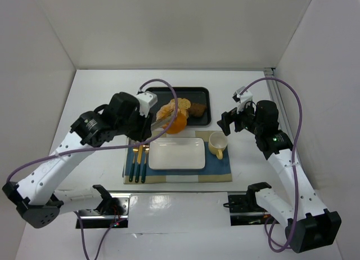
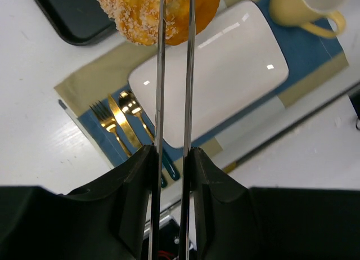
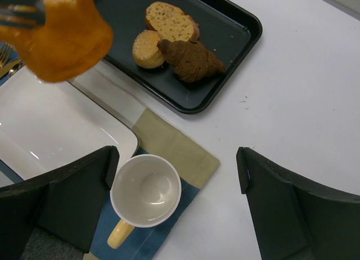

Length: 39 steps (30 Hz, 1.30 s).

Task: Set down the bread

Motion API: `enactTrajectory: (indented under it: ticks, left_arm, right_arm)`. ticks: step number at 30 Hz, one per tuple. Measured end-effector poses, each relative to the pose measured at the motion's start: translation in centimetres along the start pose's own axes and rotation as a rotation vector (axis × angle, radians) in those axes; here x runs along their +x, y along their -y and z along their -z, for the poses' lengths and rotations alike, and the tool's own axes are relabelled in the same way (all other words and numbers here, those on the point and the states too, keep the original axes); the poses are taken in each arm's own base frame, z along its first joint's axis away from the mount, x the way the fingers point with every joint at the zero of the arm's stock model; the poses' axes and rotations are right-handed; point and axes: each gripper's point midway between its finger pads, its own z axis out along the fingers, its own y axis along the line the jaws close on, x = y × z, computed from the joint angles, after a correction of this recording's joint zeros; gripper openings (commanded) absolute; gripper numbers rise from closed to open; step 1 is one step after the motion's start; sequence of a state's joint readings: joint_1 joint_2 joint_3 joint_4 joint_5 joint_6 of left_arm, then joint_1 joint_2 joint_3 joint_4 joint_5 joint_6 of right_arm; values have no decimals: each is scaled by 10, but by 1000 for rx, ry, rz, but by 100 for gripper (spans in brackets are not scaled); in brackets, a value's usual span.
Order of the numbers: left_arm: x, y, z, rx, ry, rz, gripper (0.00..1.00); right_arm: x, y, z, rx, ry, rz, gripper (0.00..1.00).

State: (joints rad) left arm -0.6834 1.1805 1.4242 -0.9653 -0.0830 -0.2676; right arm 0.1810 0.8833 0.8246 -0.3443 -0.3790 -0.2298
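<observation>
The bread, a big orange-golden bun, hangs in the air pinched between the tips of metal tongs. My left gripper is shut on the tongs' two blades. In the left wrist view the bread sits at the top, over the near rim of the black tray and the far edge of the white plate. In the right wrist view the bread is blurred at the upper left. My right gripper stands open over the cup's right side, holding nothing.
The black tray holds three tan pieces and a dark brown chunk. A yellow-handled cup and gold cutlery flank the plate on a blue and tan placemat. White walls enclose the table.
</observation>
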Motion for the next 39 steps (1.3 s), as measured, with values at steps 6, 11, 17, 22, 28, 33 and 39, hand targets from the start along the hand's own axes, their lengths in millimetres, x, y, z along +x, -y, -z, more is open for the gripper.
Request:
enactTrajectory:
  ticks: [6,11,17,22,28,33,39]
  left_arm:
    - [37,20,10,111,-75,-37,0]
    - [65,31,7,164,-161,-71,0]
    - [78,39,8,197,-191,-119,0]
    - [86,47,4,221,-230,-136,0]
    - [90,50,-3,227,-265,-140,36]
    - [91,50,-4,229,-269,-144,62]
    - [91,50,-3,226,-269,-142,66]
  right_arm:
    - [1,0,-1,0,-6,-2,99]
    - [3,1,-3,-1,-14,-5,99]
    - [6,2,-5,1,-25,-10,99]
    - [7,3,-5,4,-27,-10,99]
    - [7,4,-5,10,-28,-10,99]
    - [7,4,-5,12,-28,-10,99]
    - [7,4,-5,15,-29,-10,99]
